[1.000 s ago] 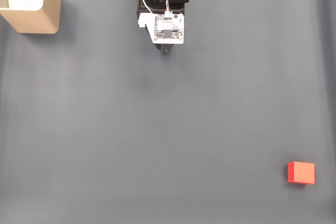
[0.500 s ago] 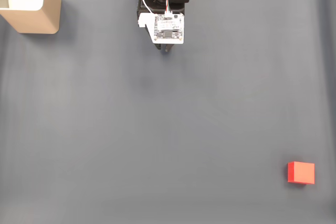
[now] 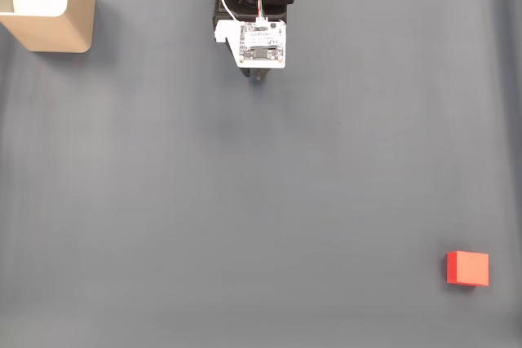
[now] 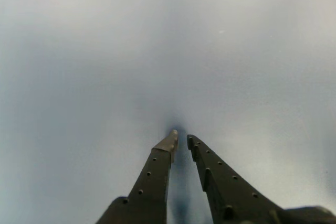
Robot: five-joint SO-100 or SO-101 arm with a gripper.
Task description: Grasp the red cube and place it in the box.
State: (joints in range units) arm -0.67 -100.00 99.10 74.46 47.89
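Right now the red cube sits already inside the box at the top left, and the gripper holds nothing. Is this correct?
Not quite. In the fixed view the red cube lies on the grey mat at the bottom right, far from the box at the top left. The rest is right: the wrist view shows the gripper holding nothing.

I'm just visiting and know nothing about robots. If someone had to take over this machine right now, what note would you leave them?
Pincer: its two fingers are nearly together with nothing between them, low over bare grey mat. In the fixed view the arm sits at the top middle of the table.
Red cube: lying free on the mat at the lower right of the fixed view, far from the arm.
Box: at the top left corner of the fixed view, open on top, white padding inside.
Done: nothing yet; the cube is ungrasped.
Left: reach the cube, open, grip it, carry it across to the box and let go.
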